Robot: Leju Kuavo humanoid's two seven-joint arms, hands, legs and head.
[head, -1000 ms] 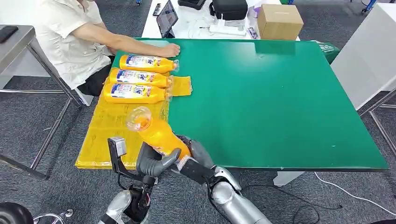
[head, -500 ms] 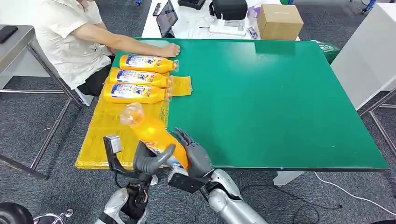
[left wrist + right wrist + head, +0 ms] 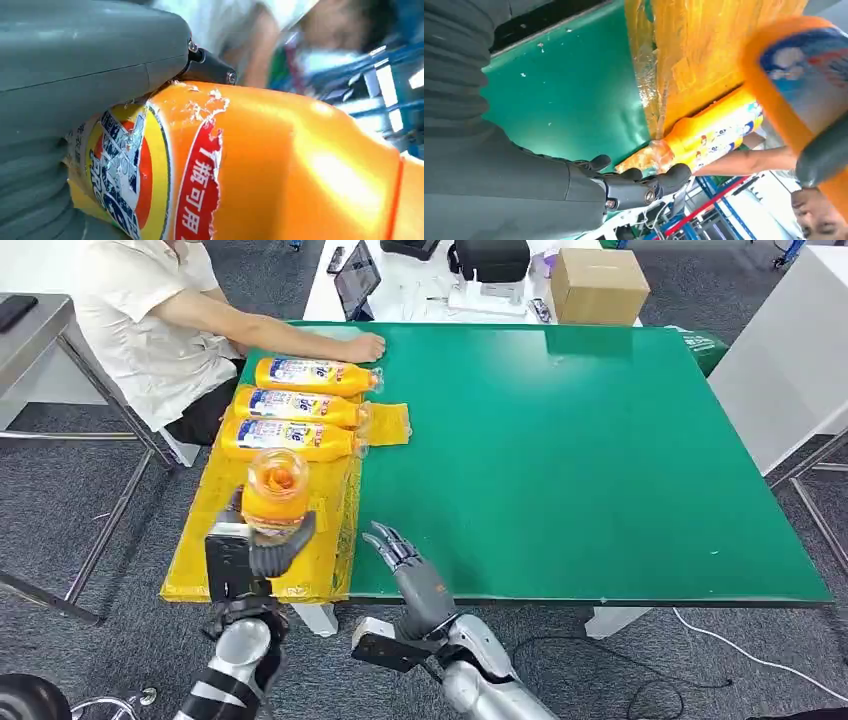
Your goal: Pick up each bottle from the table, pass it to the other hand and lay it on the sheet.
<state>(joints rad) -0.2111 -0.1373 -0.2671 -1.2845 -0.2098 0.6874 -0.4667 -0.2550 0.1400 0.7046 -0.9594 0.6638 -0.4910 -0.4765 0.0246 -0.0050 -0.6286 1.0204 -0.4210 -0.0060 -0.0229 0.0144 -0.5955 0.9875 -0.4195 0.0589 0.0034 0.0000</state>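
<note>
Orange bottle (image 3: 275,492) is held in the left robot hand (image 3: 262,545), above the near part of the yellow sheet (image 3: 215,530), neck tipped toward the head camera. In the left wrist view the thumb and fingers wrap the labelled body (image 3: 150,185); label is torn and scuffed there.

Handling, my read: liquid-filled plastic, so moderate weight, and the mass will slosh when it tips. Smooth wall, probably slick; the label band gives the best friction. Wall likely flexes under squeeze, so grip the mid-body, not the neck or cap.

Right robot hand (image 3: 405,560) holds nothing, fingers spread, over the near edge of the green table (image 3: 600,460), just beside the sheet's edge.

Three bottles (image 3: 290,405) already lie side by side on the sheet's far end, caps pointing toward the table's middle. Bare sheet just nearer than them looks like the slot for this one.

A seated person's hand (image 3: 365,345) rests on the table's far-left corner, near the row. Risk: a round body may roll once laid down.
</note>
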